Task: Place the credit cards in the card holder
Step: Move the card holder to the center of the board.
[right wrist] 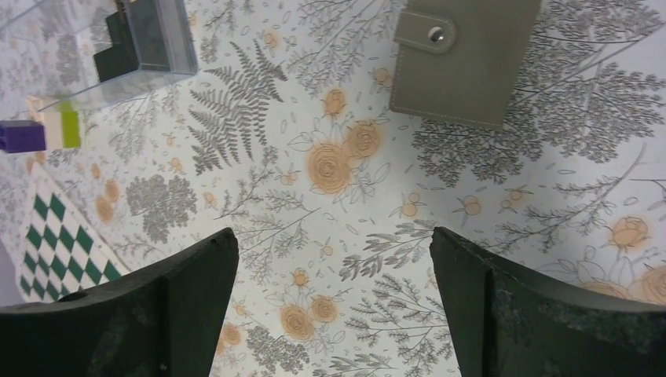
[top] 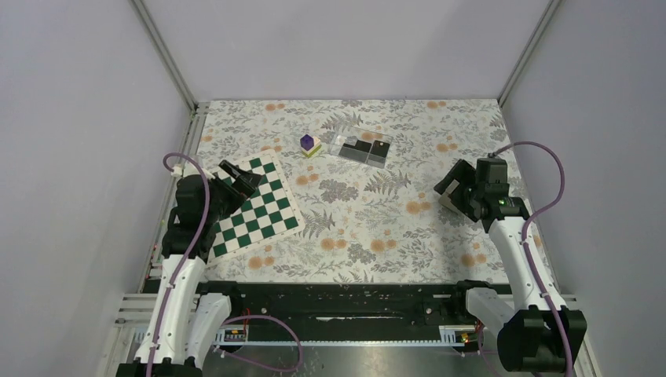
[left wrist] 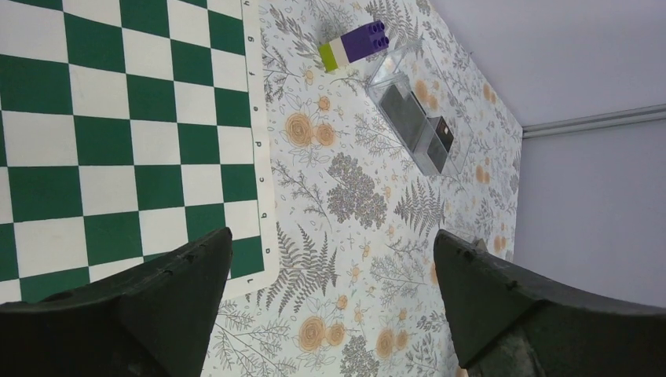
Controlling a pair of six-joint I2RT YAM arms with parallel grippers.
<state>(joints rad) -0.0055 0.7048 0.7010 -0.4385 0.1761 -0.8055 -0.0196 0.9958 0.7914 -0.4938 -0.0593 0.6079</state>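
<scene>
Both pairs of jaws stand spread wide, with nothing between the fingers.

The left gripper (left wrist: pixel 331 239) hangs above the table without touching anything. In its wrist view one finger sits over the lettered border of a green-and-white checkered chessboard mat (left wrist: pixel 118 118). The other finger sits over the floral-printed tablecloth (top: pixel 361 228). Ahead of these jaws, past the mat's edge, lies a small block stacked in purple, white and lime green (left wrist: pixel 353 45). Just beyond it stands a clear rectangular plastic box (left wrist: pixel 430 161). Inside the box rest the credit cards (left wrist: pixel 404 118), thin flat black rectangles, one of them showing a small orange spot. They are well apart from the left fingers.

The right gripper (right wrist: pixel 334 236) likewise hovers released over bare floral cloth. Close ahead of its jaws, toward the finger at the right of its wrist view, the card holder (right wrist: pixel 471 63) lies flat and folded shut. It is a grey-brown wallet with stitched edges, and the tab with its round metal snap faces up. It touches neither finger. Farther out, toward the opposite finger, is the clear box with the black cards still in it, well apart from the card holder. The purple-topped block lies beside the box, and a corner of the checkered mat shows beyond that.
</scene>
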